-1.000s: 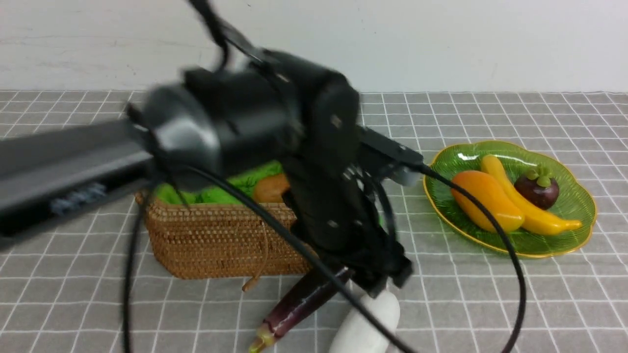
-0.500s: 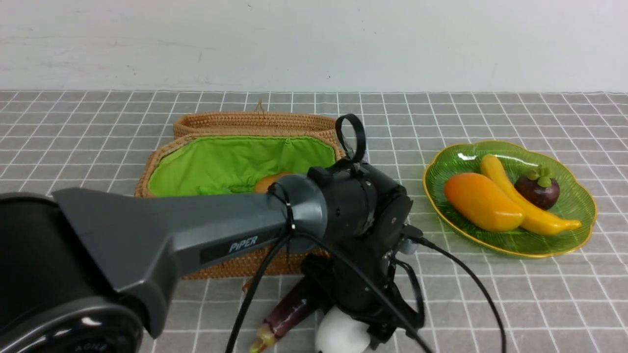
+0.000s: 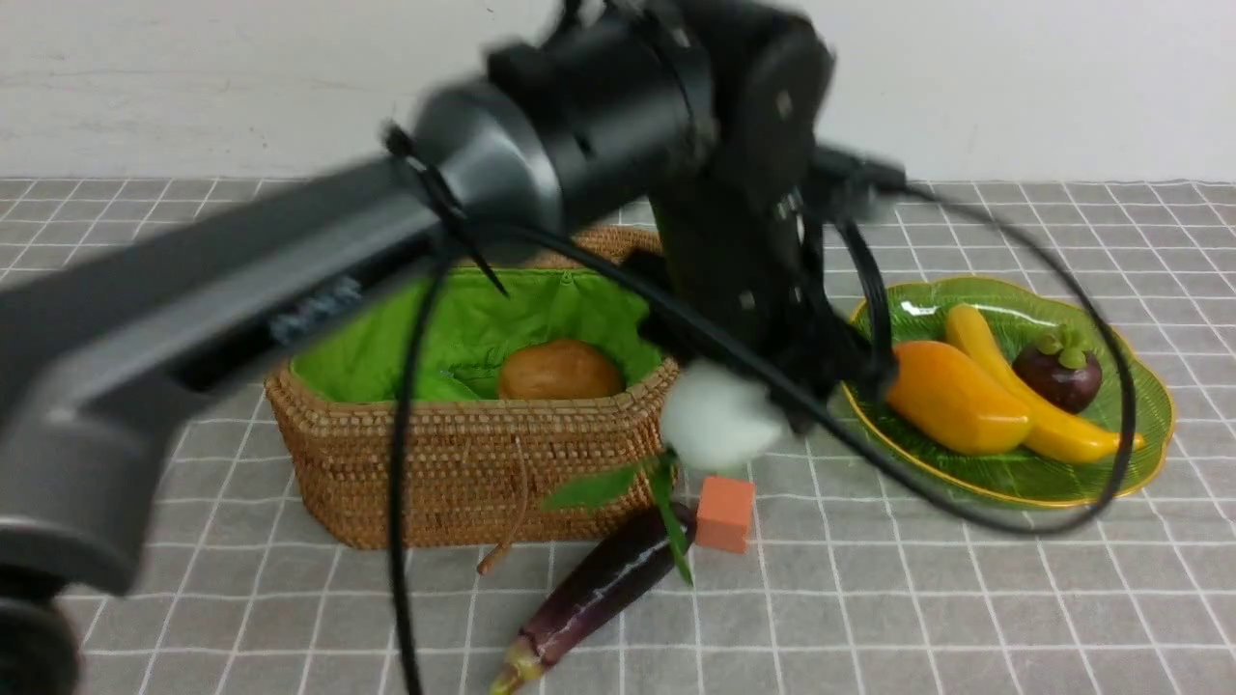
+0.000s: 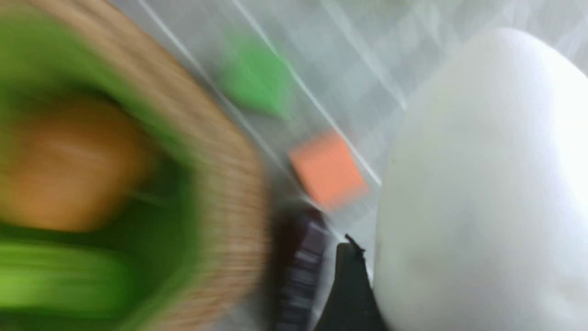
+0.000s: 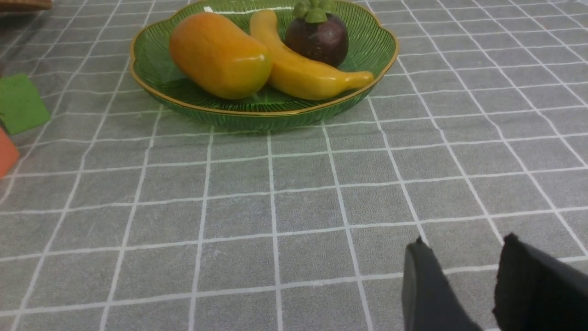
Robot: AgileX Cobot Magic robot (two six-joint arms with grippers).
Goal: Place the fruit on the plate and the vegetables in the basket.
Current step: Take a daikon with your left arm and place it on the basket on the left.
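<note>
My left gripper (image 3: 751, 410) is shut on the white radish (image 3: 716, 425) and holds it in the air just off the right end of the woven basket (image 3: 435, 473), with its green leaves hanging down. In the left wrist view the radish (image 4: 482, 193) fills the frame beside one dark finger (image 4: 349, 285). The brown potato (image 3: 560, 370) lies on the basket's green lining. The purple eggplant (image 3: 599, 587) lies on the table in front of the basket. The green plate (image 3: 1004, 483) holds the mango (image 3: 951, 396), banana (image 3: 1038, 410) and mangosteen (image 3: 1057, 375). My right gripper (image 5: 464, 276) is open and empty above the cloth, near the plate (image 5: 257, 117).
An orange cube (image 3: 724, 514) sits on the table under the radish, beside the eggplant's tip. A green cube (image 5: 18, 103) lies to the plate's side. The left arm and its black cables cross in front of the basket and the plate. A grey gridded cloth covers the table.
My left arm has lifted the radish off the table beside the eggplant, up and back to the basket's right end. The orange cube now shows.
</note>
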